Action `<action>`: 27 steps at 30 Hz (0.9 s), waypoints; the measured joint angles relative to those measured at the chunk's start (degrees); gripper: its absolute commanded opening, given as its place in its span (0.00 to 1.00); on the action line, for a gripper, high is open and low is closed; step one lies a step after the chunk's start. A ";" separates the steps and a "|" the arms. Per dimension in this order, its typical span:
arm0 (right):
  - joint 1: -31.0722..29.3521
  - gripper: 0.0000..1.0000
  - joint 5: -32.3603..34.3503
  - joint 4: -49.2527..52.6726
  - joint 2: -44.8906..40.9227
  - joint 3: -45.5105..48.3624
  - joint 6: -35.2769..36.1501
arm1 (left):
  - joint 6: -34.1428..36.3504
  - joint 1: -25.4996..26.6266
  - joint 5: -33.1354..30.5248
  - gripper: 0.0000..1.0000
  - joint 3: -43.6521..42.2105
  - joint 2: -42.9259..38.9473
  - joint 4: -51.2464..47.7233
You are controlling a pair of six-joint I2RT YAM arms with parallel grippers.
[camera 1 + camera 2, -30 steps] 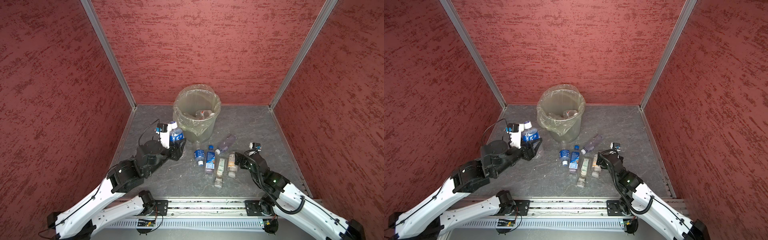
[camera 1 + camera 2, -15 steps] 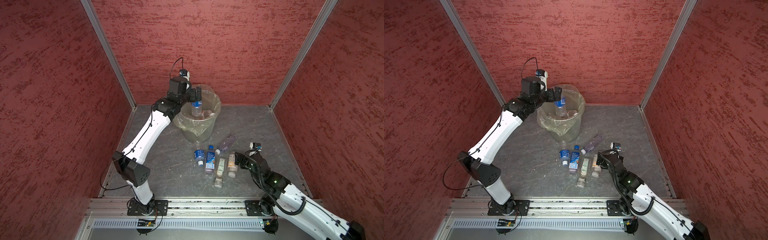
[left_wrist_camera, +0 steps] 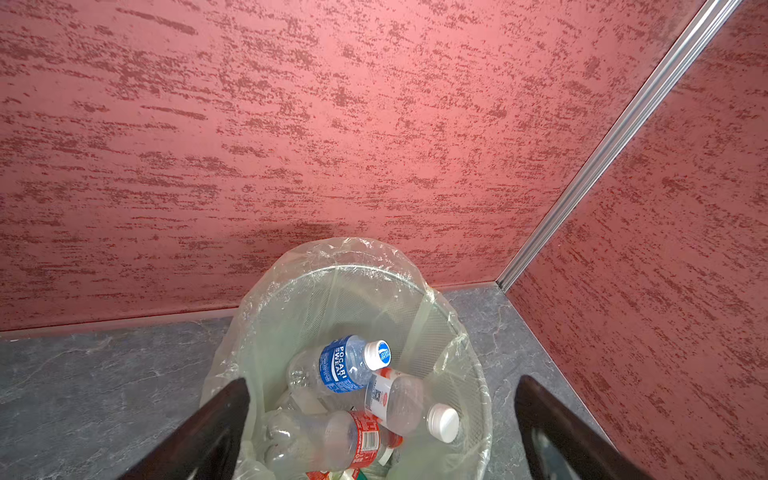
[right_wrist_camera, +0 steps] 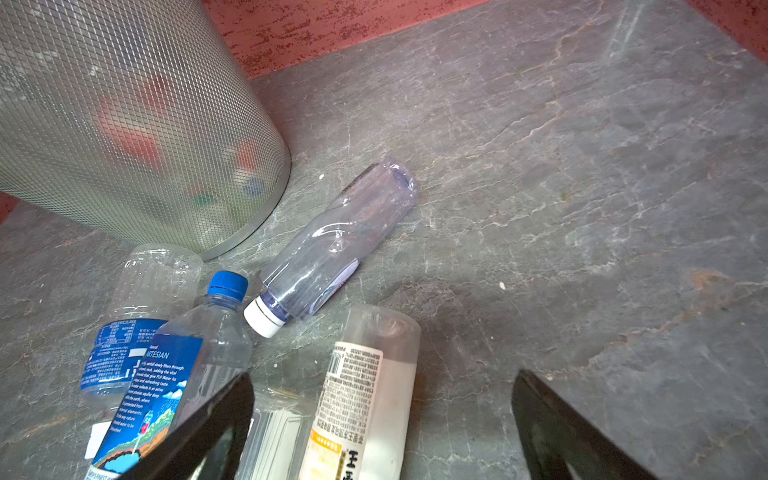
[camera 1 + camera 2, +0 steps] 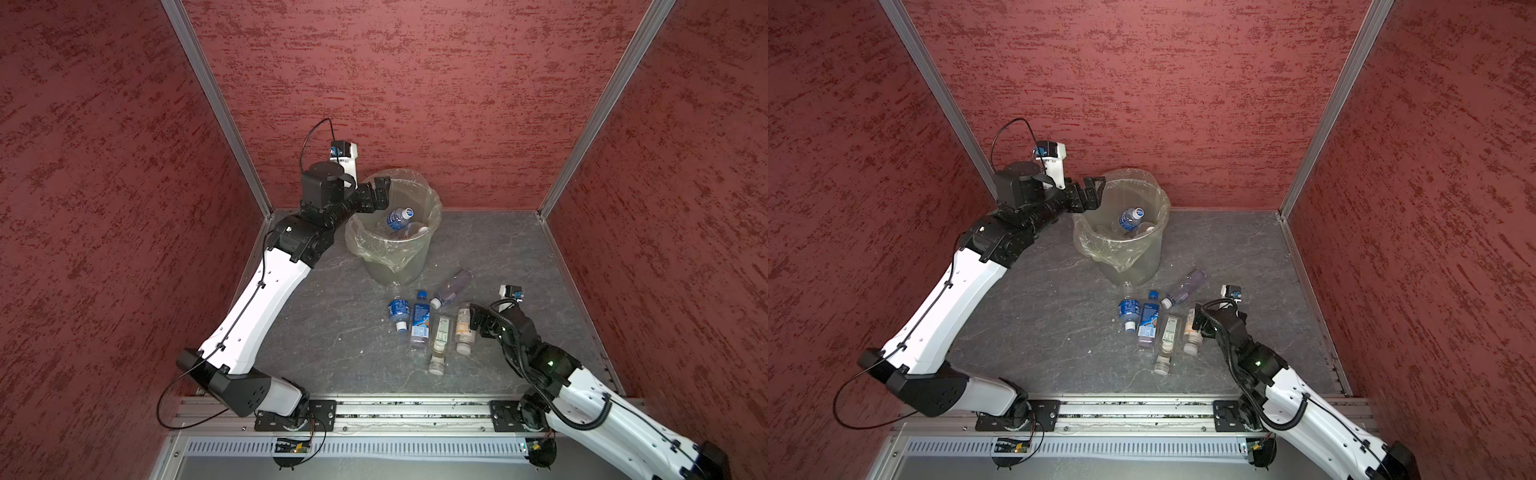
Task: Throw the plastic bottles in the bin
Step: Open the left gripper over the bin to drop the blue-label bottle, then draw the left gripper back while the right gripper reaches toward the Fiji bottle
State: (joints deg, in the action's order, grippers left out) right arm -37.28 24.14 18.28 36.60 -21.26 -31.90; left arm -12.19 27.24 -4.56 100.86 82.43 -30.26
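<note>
The bin (image 5: pixel 432 208) stands at the back of the grey floor, its clear bag folded over the rim; it also shows in the other top view as the bin (image 5: pixel 1160 208). My left gripper (image 5: pixel 380 193) hangs open and empty over its left rim. Below the left gripper (image 3: pixel 382 384), a blue-labelled bottle (image 3: pixel 340 365) lies loose in the bin (image 3: pixel 357 270) on a red-labelled bottle (image 3: pixel 365 440) and a white-capped one (image 3: pixel 407 407). Several plastic bottles (image 5: pixel 419 318) lie in front of the bin. My right gripper (image 4: pixel 384 380) is open, low over a white-and-yellow-labelled bottle (image 4: pixel 357 399).
Red textured walls with aluminium corner posts (image 5: pixel 216 104) close in the back and both sides. A clear bottle (image 4: pixel 332 245) lies alone to the right of the bin's mesh wall (image 4: pixel 124 124). A metal rail (image 5: pixel 415 415) runs along the front edge.
My left arm swung the blue-labelled bottle up from the floor left of the bin to above it, then opened; the bottle dropped into the bin. The right arm has stayed put.
</note>
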 measured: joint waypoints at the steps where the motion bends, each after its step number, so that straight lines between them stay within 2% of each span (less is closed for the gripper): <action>1: 0.00 0.97 0.00 0.00 0.00 0.02 0.00 | -0.13 0.07 0.02 0.99 -0.98 -0.42 0.15; 7: 0.00 0.97 0.00 -0.02 0.24 0.00 0.00 | -0.96 0.63 0.61 0.99 -7.72 -2.38 0.37; 17: 0.00 0.97 -0.26 0.02 4.72 -0.22 0.26 | -2.16 1.70 1.68 0.99 -16.63 -10.43 0.33; 27: 0.00 0.96 -2.62 2.62 9.68 -8.41 0.17 | -2.58 2.95 2.14 0.99 -26.14 -17.59 0.42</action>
State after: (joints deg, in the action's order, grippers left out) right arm -37.28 21.52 20.91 46.28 -29.67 -31.73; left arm -14.76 30.20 -2.42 74.72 64.84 -29.85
